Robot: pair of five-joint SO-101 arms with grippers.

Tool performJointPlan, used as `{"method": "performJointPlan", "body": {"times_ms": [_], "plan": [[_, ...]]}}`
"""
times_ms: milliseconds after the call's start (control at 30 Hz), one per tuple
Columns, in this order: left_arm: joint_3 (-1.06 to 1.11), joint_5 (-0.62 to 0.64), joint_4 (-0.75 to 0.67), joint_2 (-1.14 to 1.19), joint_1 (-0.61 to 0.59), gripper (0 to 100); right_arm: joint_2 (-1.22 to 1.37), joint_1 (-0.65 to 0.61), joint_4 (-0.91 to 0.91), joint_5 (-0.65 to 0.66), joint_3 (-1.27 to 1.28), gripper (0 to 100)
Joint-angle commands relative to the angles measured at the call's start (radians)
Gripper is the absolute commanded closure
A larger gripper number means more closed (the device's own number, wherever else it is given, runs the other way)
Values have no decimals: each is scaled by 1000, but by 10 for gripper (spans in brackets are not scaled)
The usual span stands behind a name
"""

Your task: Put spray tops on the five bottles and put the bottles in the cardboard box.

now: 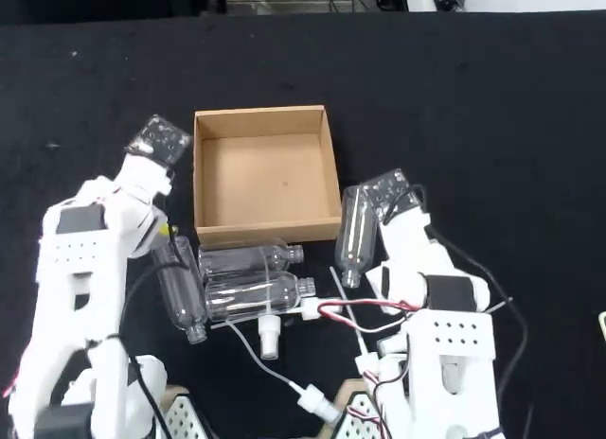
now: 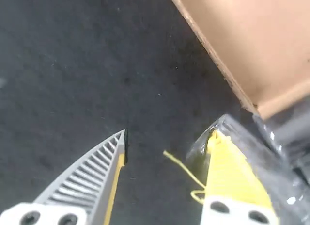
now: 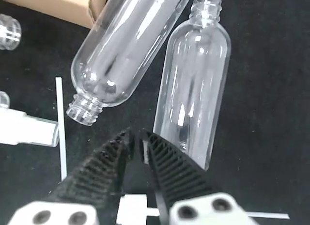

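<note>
Left end effector (image 2: 168, 134) is partly open and empty, over the tabletop (image 1: 473, 98) just beside the cardboard box (image 1: 260, 174). A clear bottle (image 2: 276, 152) sits against the outside of one jaw. Right end effector (image 3: 137, 137) is all but closed, gripping nothing, near two uncapped bottles (image 3: 193, 84). Spray tops (image 1: 270, 335) lie loose. Bottles look light, thin-walled and slick, so they'll likely roll or dent. Grip mid-body, gently.

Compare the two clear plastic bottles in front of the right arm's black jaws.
The box-side clear plastic bottle points its neck toward the right gripper; the outer clear plastic bottle points its neck away. The box-side bottle lies next to the brown cardboard box; the outer one lies apart from it on the black table. Both are clear and uncapped.
</note>
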Motion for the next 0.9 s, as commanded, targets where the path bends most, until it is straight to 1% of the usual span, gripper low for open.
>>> {"method": "performJointPlan", "body": {"times_ms": [0, 100, 200, 333, 467, 567, 633, 767, 867], "plan": [[-81, 133, -26, 77, 12, 743, 5, -15, -77, -8, 35, 982], [-102, 164, 41, 95, 16, 743, 5, -15, -140, -52, 82, 982], [-104, 203, 97, 86, 24, 743, 5, -15, -152, -57, 102, 982], [-107, 255, 101, 86, 21, 743, 5, -15, -150, -55, 102, 982], [-160, 328, 121, 86, 19, 743, 5, -15, -150, -54, 102, 982], [-189, 350, 212, 92, 38, 743, 5, -15, -150, -55, 104, 982], [-188, 351, 245, 95, 53, 743, 5, -15, -150, -55, 105, 982], [-140, 353, 235, 97, 59, 743, 5, -15, -150, -54, 105, 982], [-74, 353, 190, 97, 62, 744, 5, -15, -150, -52, 105, 983]]}}
